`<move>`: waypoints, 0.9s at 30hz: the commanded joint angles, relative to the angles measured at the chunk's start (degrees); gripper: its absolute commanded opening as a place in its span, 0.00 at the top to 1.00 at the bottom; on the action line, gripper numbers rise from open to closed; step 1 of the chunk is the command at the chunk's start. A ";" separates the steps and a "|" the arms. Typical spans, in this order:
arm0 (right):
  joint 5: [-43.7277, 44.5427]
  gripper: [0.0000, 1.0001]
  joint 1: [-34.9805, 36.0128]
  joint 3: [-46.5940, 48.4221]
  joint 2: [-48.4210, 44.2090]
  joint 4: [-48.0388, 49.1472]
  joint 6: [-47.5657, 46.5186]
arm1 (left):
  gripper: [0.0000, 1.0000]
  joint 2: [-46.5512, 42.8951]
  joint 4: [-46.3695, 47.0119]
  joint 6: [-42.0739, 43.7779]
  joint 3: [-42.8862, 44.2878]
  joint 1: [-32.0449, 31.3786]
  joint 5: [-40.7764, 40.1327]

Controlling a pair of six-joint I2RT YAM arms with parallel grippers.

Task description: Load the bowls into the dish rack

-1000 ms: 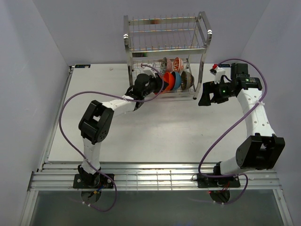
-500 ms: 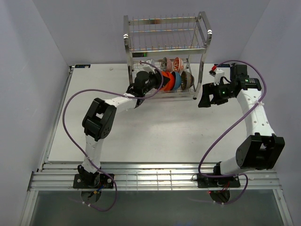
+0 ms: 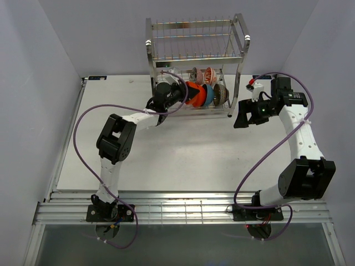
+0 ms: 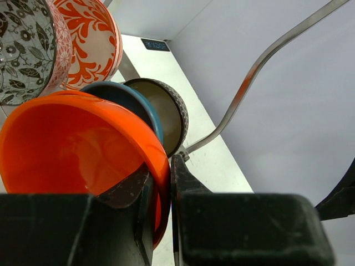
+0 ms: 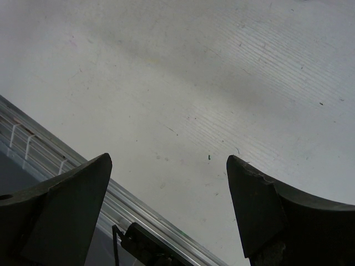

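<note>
Left gripper is pinching the rim of an orange bowl, one finger inside and one outside, holding it on edge in the lower tier of the dish rack. It sits just beside another orange bowl, with the blue and brown ones behind that and the red-and-white one further back. Right gripper hangs spread wide and empty over the table. Can't spot any bowl outside the rack, so I'd say nearly done: let go, back out.
</note>
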 commanded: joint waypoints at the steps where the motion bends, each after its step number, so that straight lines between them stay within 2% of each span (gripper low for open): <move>1: -0.87 0.10 -0.22 -0.08 -0.82 -0.83 -1.05 | 1.00 -0.88 3.58 -1.53 -0.27 0.79 2.27; 11: -3.24 0.10 -0.22 -0.35 -0.03 -0.65 -1.23 | 1.00 -1.41 5.43 -3.90 -1.59 1.32 4.20; 27: -4.21 0.10 -0.22 0.27 0.23 -1.00 -1.14 | 1.00 -0.62 4.37 -1.71 -1.85 1.94 2.54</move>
